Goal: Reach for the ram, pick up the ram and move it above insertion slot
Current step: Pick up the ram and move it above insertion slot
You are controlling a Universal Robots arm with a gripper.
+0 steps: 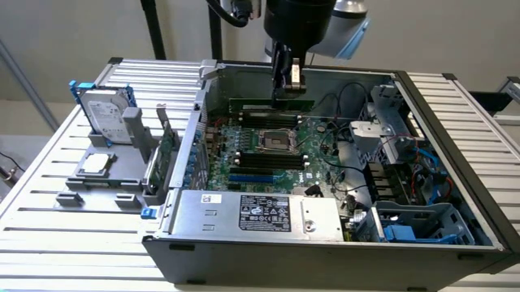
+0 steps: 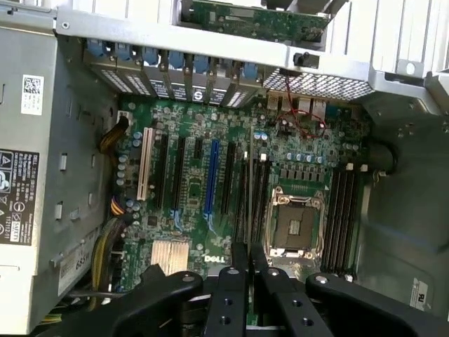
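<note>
The ram (image 1: 271, 104) is clamped edge-on in my gripper (image 1: 288, 91), fingers nearly closed on its upper edge; it hangs level over the far part of the motherboard (image 1: 268, 155), above the empty processor socket (image 1: 271, 142) and the black memory slots (image 2: 342, 217). In the wrist view the ram (image 2: 250, 184) is a thin line running down to my fingers (image 2: 229, 295). Step in hand, I judge: the carry; pickup done. Next needs lining the stick up with one slot. The open computer case (image 1: 455, 121) holds motherboard, power supply (image 1: 256, 214) at its near edge, cables. A hard drive (image 1: 106, 115) stands in a holder at the table's (image 1: 49, 182) far corner.
</note>
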